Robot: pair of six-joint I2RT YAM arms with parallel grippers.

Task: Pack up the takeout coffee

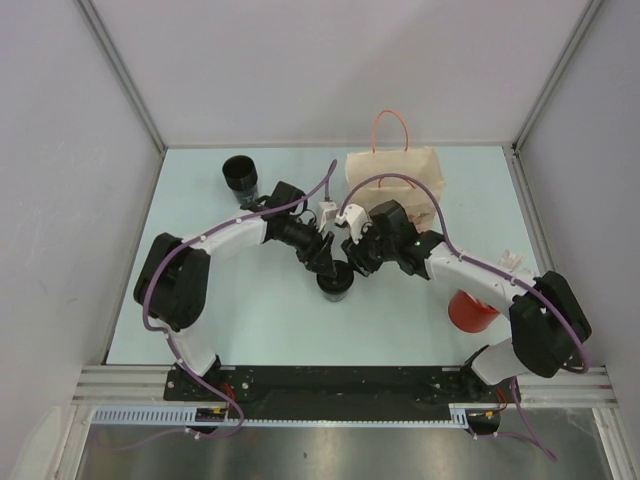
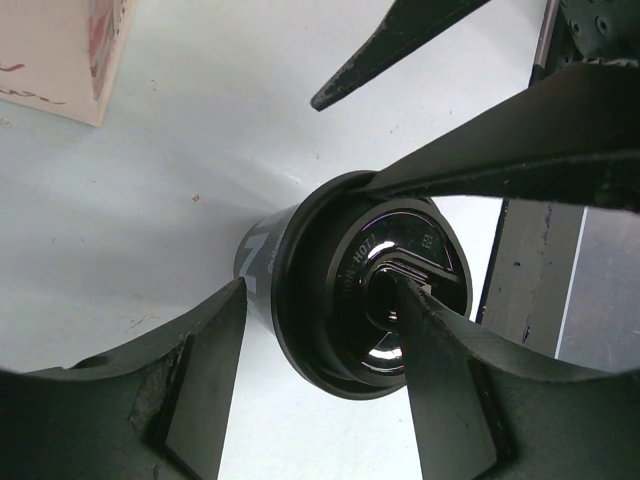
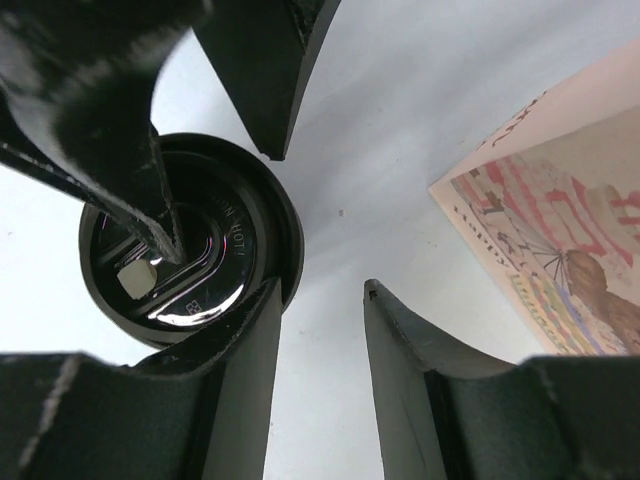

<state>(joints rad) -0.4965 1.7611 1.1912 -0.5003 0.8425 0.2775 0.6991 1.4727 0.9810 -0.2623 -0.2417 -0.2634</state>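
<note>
Wrist views show left end effector (image 2: 318,285) spread over the lidded cup (image 2: 305,335), right end effector (image 3: 322,288) parted, empty

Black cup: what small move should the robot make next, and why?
Probably press down slightly with the left fingers: one tip rests on the lid of the cup, and a right finger sits at its rim, so seating the lid looks unfinished.

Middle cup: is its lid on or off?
On. Both wrist views show a glossy black lid covering the mouth of the cup, its rim wrapped around the top. Whether it is fully snapped down cannot be told.
</note>
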